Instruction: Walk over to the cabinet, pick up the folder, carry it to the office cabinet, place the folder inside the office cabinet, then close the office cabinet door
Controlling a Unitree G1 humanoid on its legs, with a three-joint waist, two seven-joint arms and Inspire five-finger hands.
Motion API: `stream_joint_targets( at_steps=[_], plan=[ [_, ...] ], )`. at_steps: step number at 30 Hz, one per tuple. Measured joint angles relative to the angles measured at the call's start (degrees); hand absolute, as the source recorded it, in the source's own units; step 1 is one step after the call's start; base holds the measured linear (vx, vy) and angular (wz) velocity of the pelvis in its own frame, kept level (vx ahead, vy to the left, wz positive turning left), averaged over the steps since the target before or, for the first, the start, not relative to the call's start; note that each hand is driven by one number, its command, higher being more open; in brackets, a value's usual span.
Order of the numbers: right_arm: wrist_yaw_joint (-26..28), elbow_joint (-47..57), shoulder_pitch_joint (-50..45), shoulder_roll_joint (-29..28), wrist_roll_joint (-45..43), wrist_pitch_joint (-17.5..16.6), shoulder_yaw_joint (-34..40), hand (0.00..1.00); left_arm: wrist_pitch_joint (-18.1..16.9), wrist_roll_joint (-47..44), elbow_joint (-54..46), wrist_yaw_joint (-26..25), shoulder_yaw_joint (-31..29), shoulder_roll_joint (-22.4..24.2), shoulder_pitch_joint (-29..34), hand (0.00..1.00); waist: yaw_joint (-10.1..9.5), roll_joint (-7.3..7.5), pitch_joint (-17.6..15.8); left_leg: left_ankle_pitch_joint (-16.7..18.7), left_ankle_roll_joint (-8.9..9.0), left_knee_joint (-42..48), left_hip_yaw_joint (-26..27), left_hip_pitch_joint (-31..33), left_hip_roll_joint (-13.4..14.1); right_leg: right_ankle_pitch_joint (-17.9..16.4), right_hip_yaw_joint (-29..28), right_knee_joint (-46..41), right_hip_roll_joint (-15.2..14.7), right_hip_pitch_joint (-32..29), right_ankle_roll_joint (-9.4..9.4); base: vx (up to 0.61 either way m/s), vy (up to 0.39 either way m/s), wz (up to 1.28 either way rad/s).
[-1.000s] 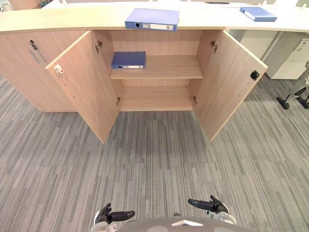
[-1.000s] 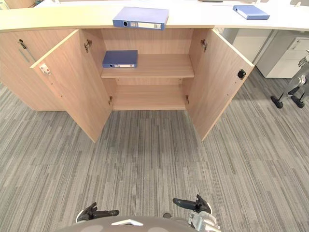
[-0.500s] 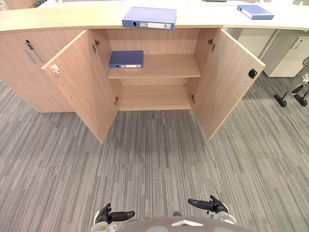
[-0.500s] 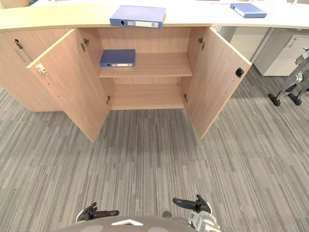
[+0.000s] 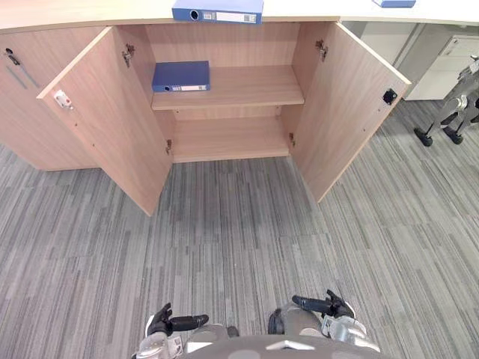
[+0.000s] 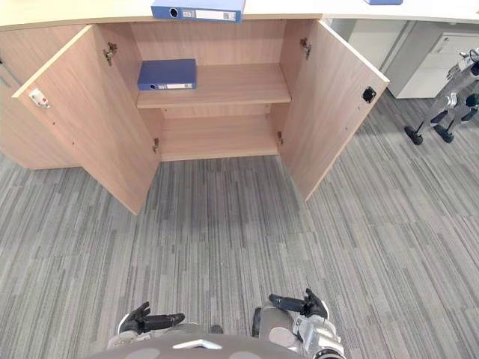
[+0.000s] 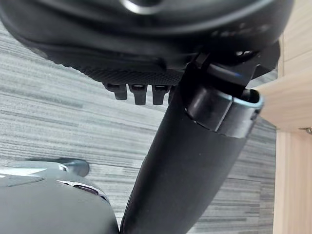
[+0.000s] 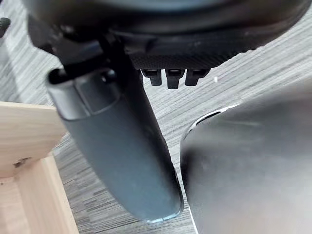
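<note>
Across the top of the head views stands a light wood-grain office cabinet [image 5: 236, 142] under a pale, smooth counter top [image 5: 75, 11], with both flat doors swung wide: the left door [image 5: 105, 123] bears a small white catch near its upper corner, and the right door [image 5: 352, 105] bears a small black one. A blue lever-arch folder [image 5: 217, 10], a flat rectangular slab with a round finger hole and a white label on its spine, lies on the counter at the top centre of the frame, its spine at the front edge. A second blue folder [image 5: 180, 76] of the same shape lies flat at the left end of the upper shelf [image 5: 247, 86]; the lower shelf [image 5: 232, 138] is bare wood. Grey carpet [image 5: 239, 239] in fine streaked stripes covers the floor. In the upper right stand a white drawer unit [image 5: 453, 67] and a wheeled chair base [image 5: 441, 123]. At the bottom edge, well apart from the cabinet, the left hand [image 5: 166, 324] and the right hand [image 5: 329, 307] hang empty, their dark fingers relaxed and each thumb stretched inward; the wrist views show a smooth, rounded black thumb beside short fingertips [image 7: 138, 93].
</note>
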State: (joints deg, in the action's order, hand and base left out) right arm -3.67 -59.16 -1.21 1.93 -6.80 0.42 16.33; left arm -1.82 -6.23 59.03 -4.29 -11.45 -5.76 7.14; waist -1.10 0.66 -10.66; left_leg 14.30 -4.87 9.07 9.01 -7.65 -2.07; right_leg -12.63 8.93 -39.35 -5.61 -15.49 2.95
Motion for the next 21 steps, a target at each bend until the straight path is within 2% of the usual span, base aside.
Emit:
stream_joint_targets(
  at_steps=[3, 4, 5, 6, 7, 8, 9, 10, 11, 12, 13, 14, 15, 17, 19, 20, 21],
  plan=[
    [0.0, 0.0, 0.7, -0.1, 0.0, -0.7, 0.0, 1.00, 0.1, 0.0, 1.2, -0.4, 0.4, -0.2, -0.6, 1.00, 1.13, -0.19, -0.1, 0.4, 0.87, -2.9, -2.6, -2.7, 1.4, 0.2, 2.4, 9.7, 1.5, -2.8, -0.54, 0.29, -0.061, 0.44],
    [0.0, 0.0, 1.2, -0.1, 0.0, -0.7, 0.0, 1.00, 0.2, 0.0, 1.4, -0.4, 0.5, -0.2, -0.8, 1.00, 1.69, -0.54, -0.3, 0.6, 1.83, -4.5, -3.9, -3.6, 2.2, 2.6, 2.2, 16.2, 2.9, -3.5, -0.79, 0.51, -0.151, 0.62],
    [-0.1, 0.1, 1.2, -0.1, -0.1, -0.7, 0.1, 1.00, 0.3, 0.1, 1.4, -0.3, 0.8, -0.3, -0.8, 1.00, 1.86, -0.51, -0.3, 1.3, 3.31, -5.7, -5.1, -4.8, 2.7, 8.3, 1.9, 19.5, 3.9, -3.4, -2.83, 0.46, -0.161, 0.60],
    [-0.1, 0.0, 1.0, 0.0, -0.1, -0.8, 0.1, 1.00, 0.3, 0.1, 1.5, -0.3, 0.8, -0.3, -0.7, 1.00, 1.95, -0.53, -0.2, 1.7, 3.93, -5.7, -5.8, -5.7, 3.0, 11.4, 1.9, 19.3, 3.8, -3.0, -4.38, 0.54, -0.198, 0.50],
    [-0.1, 0.0, 1.4, 0.1, 0.0, -0.8, 0.4, 1.00, 0.4, 0.2, 1.9, -0.4, 0.7, 0.0, -1.3, 1.00, 1.83, -1.47, -0.4, 1.9, 4.98, -5.1, -6.5, -6.3, 4.6, 10.1, 3.3, 18.3, 4.4, -2.3, -4.79, 0.69, -0.265, 0.53],
    [-0.2, 0.0, 1.6, 0.2, 0.0, -1.0, 0.5, 1.00, 0.4, 0.3, 1.7, -0.1, 0.1, 1.0, -1.9, 1.00, 1.65, -1.97, -0.6, 0.4, 7.31, -2.4, -6.9, -5.3, 4.9, 8.1, 4.5, 18.1, 4.4, -1.1, -5.47, 0.59, -0.222, 0.42],
    [-0.2, 0.0, 1.6, 0.1, 0.0, -1.0, 0.5, 1.00, 0.4, 0.3, 1.5, -0.1, -0.6, 1.4, -1.9, 1.00, 1.60, -2.07, -0.6, -0.3, 8.30, -0.5, -6.7, -4.9, 5.0, 7.4, 4.6, 18.1, 4.3, -0.3, -5.74, 0.67, -0.268, 0.38],
    [-0.1, 0.0, 1.3, 0.1, 0.0, -0.7, 0.5, 1.00, 0.4, 0.2, 1.3, -0.2, -2.4, 1.9, -1.7, 1.00, 1.68, -2.23, -0.6, -1.5, 8.95, 6.9, -6.7, -3.1, 5.2, 6.2, 5.0, 19.4, 4.2, 2.7, -5.91, 0.44, -0.175, 0.24],
    [-0.2, 0.9, 0.4, -0.1, -0.1, -0.5, 0.3, 1.00, 0.4, 0.1, 0.7, -0.2, -4.3, 2.8, -1.7, 1.00, 1.72, -2.50, -0.5, -3.1, 9.26, 20.0, -6.5, 1.4, 6.2, 5.4, 5.5, 21.8, 4.4, 6.6, -5.86, 0.64, -0.240, 0.28],
    [-0.3, 1.9, -0.2, -0.2, -0.1, -0.6, 0.2, 1.00, 0.4, 0.1, -0.1, -0.2, -5.4, 3.4, -1.7, 1.00, 1.56, -2.57, -0.6, -3.9, 9.47, 27.8, -6.3, 4.6, 7.1, 5.0, 5.7, 23.1, 4.6, 8.5, -6.00, 0.47, -0.156, 0.22],
    [-0.3, 3.2, -0.8, -0.3, -0.1, -0.7, 0.0, 1.00, 0.0, 0.0, -1.7, 0.0, -7.5, 4.4, -1.7, 1.00, 1.30, -3.29, -0.9, -3.8, 9.34, 40.7, -4.2, 10.3, 10.1, 4.6, 5.7, 25.3, 5.8, 12.2, -6.36, 0.52, -0.141, 0.08],
    [-0.4, 3.5, -0.7, -0.5, -0.3, -0.7, -0.1, 1.00, -0.1, -0.2, -3.2, 0.6, -9.1, 5.4, -1.9, 1.00, 1.05, -3.10, -1.3, -3.0, 8.60, 48.7, -2.1, 14.6, 12.6, 4.1, 5.4, 27.3, 6.4, 15.5, -6.27, 0.39, -0.081, -0.04],
    [-0.4, 3.5, -0.6, -0.8, -0.4, -0.7, -0.2, 1.00, -0.1, -0.4, -3.9, 0.7, -9.6, 5.7, -2.0, 1.00, 0.82, -2.87, -1.4, -2.3, 8.31, 50.8, -1.3, 16.3, 13.4, 3.9, 5.1, 28.2, 6.4, 17.1, -6.33, 0.36, -0.028, -0.18],
    [-0.7, 3.9, -0.7, -1.6, -0.8, -0.7, -0.2, 1.00, -0.3, -0.8, -5.6, 0.9, -9.7, 6.5, -2.4, 1.00, -0.32, -2.38, -1.6, -0.4, 8.05, 50.7, 1.0, 20.8, 14.8, 3.6, 3.8, 30.6, 6.3, 20.7, -6.13, 0.29, 0.028, -0.32],
    [-0.8, 4.4, -0.7, -2.6, -2.3, -0.4, -0.1, 1.00, -0.5, -0.9, -6.4, 1.0, -9.6, 7.3, -3.9, 1.00, -1.75, -1.66, -2.0, 1.8, 7.80, 40.6, 4.7, 24.5, 15.1, 2.9, 2.1, 32.0, 4.6, 24.1, -4.98, 0.30, 0.114, -0.50],
    [-0.8, 4.5, -0.7, -2.9, -2.3, -0.4, 0.0, 1.00, -0.6, -0.7, -6.5, 1.0, -9.6, 7.3, -4.0, 1.00, -1.75, -1.40, -2.1, 1.8, 7.74, 37.0, 5.2, 24.9, 14.7, 2.6, 1.8, 32.3, 4.0, 24.9, -4.43, 0.45, 0.275, -0.55],
    [-1.2, 5.6, -1.1, -3.5, -2.3, -0.5, 0.0, 1.00, -0.7, -0.6, -6.7, 0.9, -9.4, 7.4, -4.1, 1.00, -1.76, -1.11, -2.2, 0.0, 7.57, 25.6, 5.3, 25.8, 13.3, 0.4, 0.4, 32.5, 1.9, 26.8, -1.71, 0.40, 0.282, -0.44]
  ],
)
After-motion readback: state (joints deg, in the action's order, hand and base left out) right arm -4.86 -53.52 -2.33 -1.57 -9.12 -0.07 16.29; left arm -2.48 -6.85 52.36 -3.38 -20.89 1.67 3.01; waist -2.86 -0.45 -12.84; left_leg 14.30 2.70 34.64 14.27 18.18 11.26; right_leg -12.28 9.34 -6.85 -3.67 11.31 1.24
